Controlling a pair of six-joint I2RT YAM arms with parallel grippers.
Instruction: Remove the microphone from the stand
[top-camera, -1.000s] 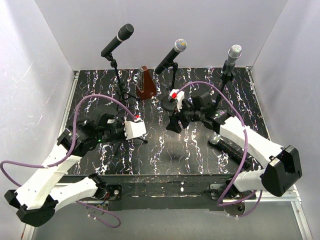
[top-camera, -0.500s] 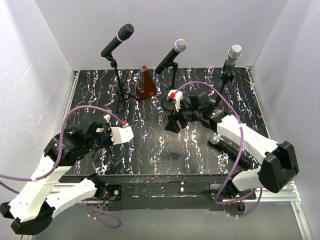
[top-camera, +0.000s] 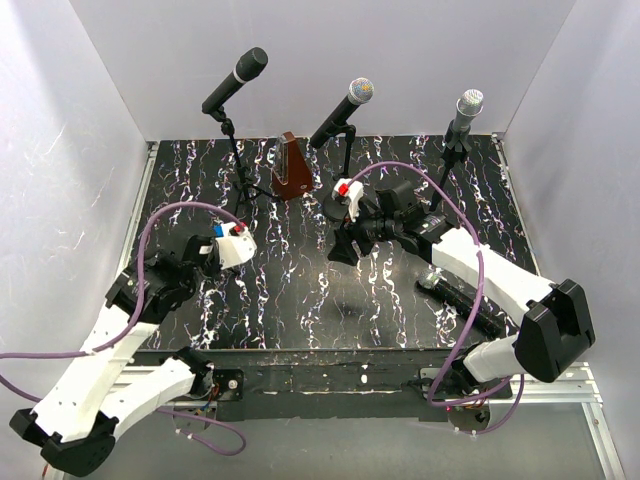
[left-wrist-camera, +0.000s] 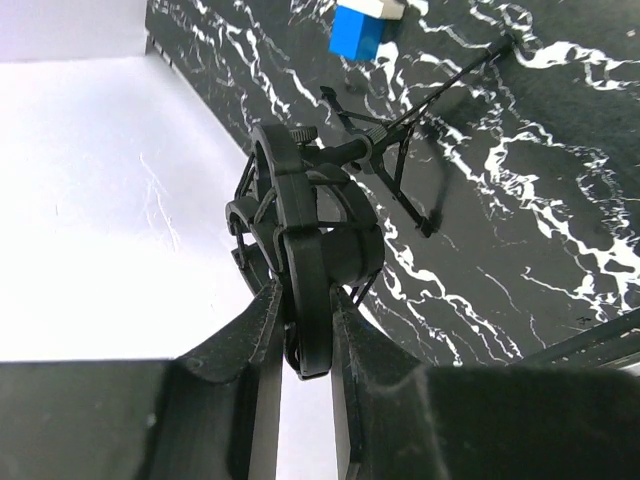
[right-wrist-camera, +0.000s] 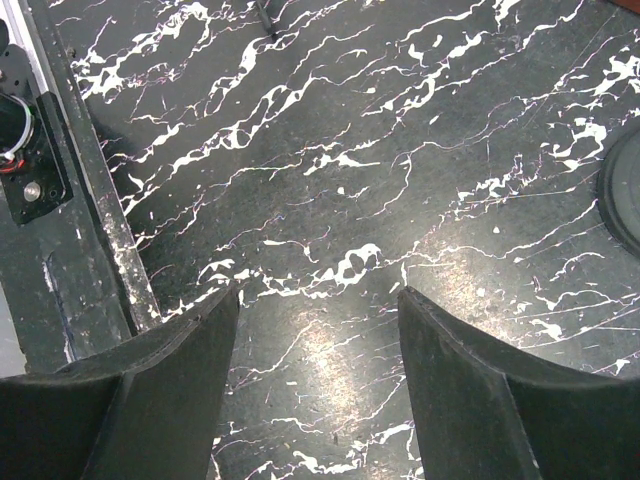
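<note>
Since a second ago my left arm has drawn back from the near middle of the bench (top-camera: 300, 300) toward its left edge, and the small tripod stand (left-wrist-camera: 372, 150) has gone with it. My right arm has hardly shifted.

My left tool (top-camera: 238, 247) now sits over the left half of the bench, roughly midway between the near and far edges. On the left wrist camera that tool (left-wrist-camera: 305, 300) is pinched narrow on the black holder ring (left-wrist-camera: 312, 225) at the top of the stand, one finger on each face of the ring. Thin legs run from the ring toward the marbled surface, and I cannot tell whether their feet rest on it.

The microphone (top-camera: 455, 297) is off the stand. It lies flat on the bench toward the right near corner, well apart from the ring, partly under my right forearm and crossed by the purple cable (top-camera: 479, 270).

My right tool (top-camera: 345, 245) hangs over the middle of the bench with its jaws spread wide. Its wrist camera shows only bare bench between them (right-wrist-camera: 318, 295).

Along the far edge, three other mics sit in upright stands: a black mic (top-camera: 236, 80) toward the left, a grille-topped mic (top-camera: 345, 108) in the middle and a silver mic (top-camera: 465, 115) by the far right corner. A brown metronome (top-camera: 291, 167) stands between the first two.
</note>
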